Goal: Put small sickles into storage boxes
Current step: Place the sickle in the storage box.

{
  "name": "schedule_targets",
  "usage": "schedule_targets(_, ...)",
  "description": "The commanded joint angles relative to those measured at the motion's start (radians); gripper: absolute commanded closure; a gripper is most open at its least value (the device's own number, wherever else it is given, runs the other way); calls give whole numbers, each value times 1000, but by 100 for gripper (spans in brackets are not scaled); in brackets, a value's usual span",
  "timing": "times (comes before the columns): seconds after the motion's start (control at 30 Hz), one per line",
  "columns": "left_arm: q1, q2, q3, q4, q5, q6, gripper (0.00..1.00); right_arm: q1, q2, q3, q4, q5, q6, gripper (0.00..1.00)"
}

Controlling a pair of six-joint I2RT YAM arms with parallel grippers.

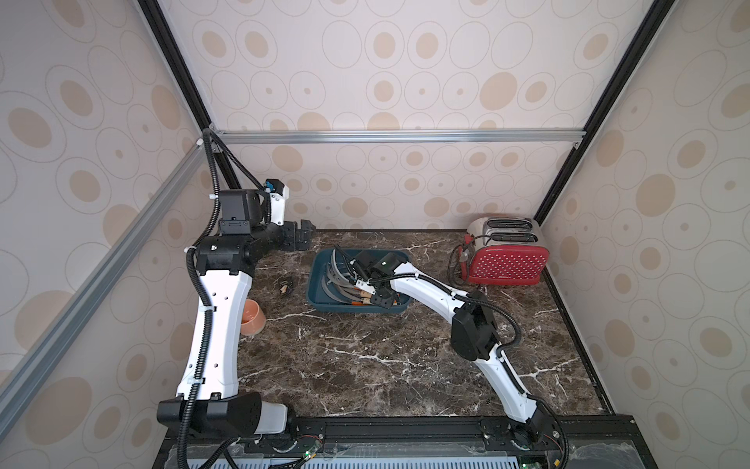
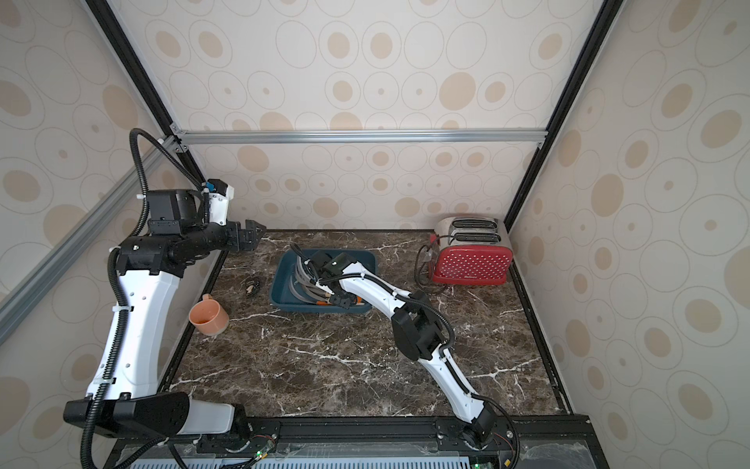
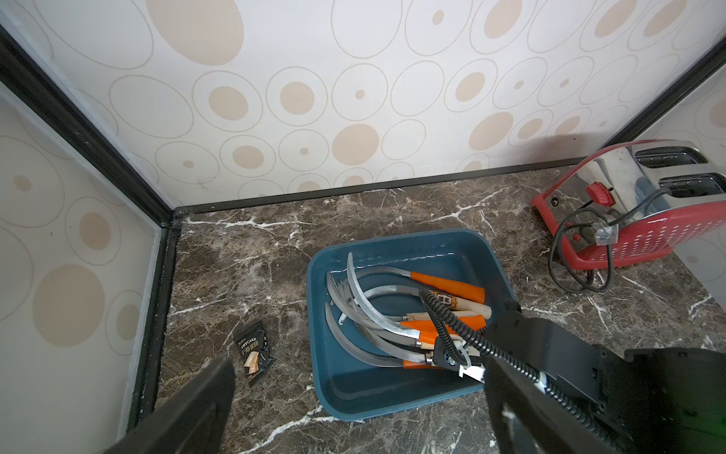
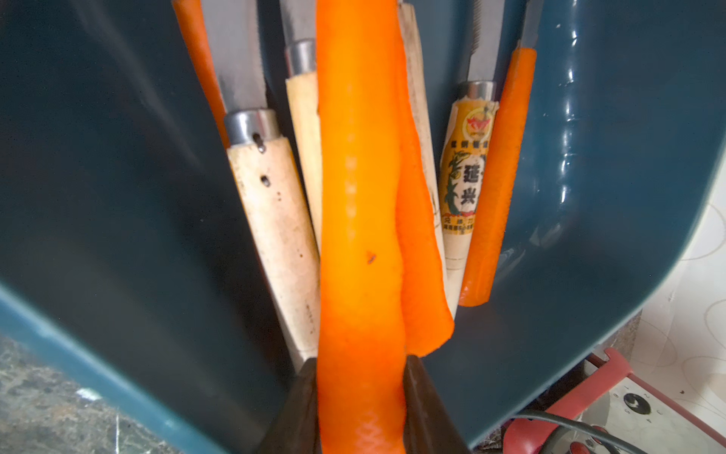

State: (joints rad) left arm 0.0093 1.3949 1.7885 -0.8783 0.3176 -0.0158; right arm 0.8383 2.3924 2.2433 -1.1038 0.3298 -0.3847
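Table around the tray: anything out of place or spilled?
Nothing spilled. A black snack packet lies loose beside the tray, and an orange cup sits near the left arm; neither belongs to the sickle job. All visible sickles are in the tray.

The tray [image 3: 353,387] is dark teal. The sickles [image 3: 444,283] have grey blades and orange or pale handles. The toaster [image 1: 507,266] is red with white dots.
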Motion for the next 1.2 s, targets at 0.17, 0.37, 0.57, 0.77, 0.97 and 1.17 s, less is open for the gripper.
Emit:
schedule_targets(0.17, 0, -16, 25, -18, 24, -5, 1, -4, 17, 23, -19, -10, -12, 70)
schedule_targets(0.37, 0, -12, 24, -16, 36, 3, 1, -4, 48, 74, -44, -14, -2, 70)
schedule_targets(0.57, 0, -1, 24, -9, 41, 6, 1, -3, 48, 73, -42, -2, 0, 65)
schedule_targets(0.77, 0, 10, 26, 1, 55, -5, 1, -4, 32, 32, -22, 23, -6, 60)
schedule_targets(0.97, 0, 7, 26, 4, 55, -3, 1, -4, 28, 27, -5, 47, 11, 57)
schedule_targets(1.17, 0, -2, 14, 27, 39, 12, 1, -8, -24, 28, 52, 27, 42, 54)
